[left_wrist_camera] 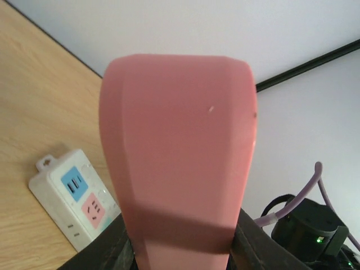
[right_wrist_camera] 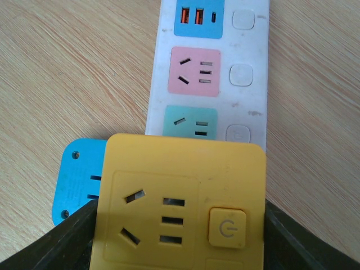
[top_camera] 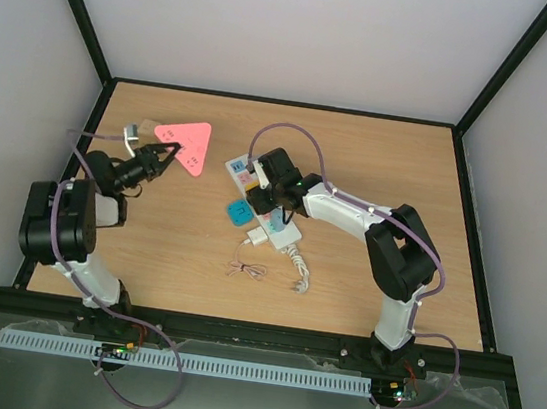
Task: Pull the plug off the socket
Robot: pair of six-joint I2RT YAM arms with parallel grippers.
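Observation:
The socket [top_camera: 248, 189], a long white power strip, lies mid-table; the right wrist view shows its blue USB, pink and teal outlets [right_wrist_camera: 202, 73]. My right gripper [top_camera: 267, 194] sits over the strip. It is shut on a yellow block [right_wrist_camera: 180, 208] with an outlet face and power button, one finger [right_wrist_camera: 76, 239] on each side. The plug [top_camera: 256, 237], a small white box, lies by the strip's near end, its thin cable [top_camera: 246, 269] bundled in front. I cannot tell if it is seated. My left gripper [top_camera: 164, 156] is shut on the pink triangle [left_wrist_camera: 180, 146].
A blue piece [top_camera: 237, 210] lies left of the strip and shows under the yellow block in the right wrist view [right_wrist_camera: 73, 180]. The thick white curled cord [top_camera: 297, 266] trails toward the front. A small whitish object [top_camera: 134, 130] lies at the far left. The left wrist view shows the strip's end [left_wrist_camera: 73, 197].

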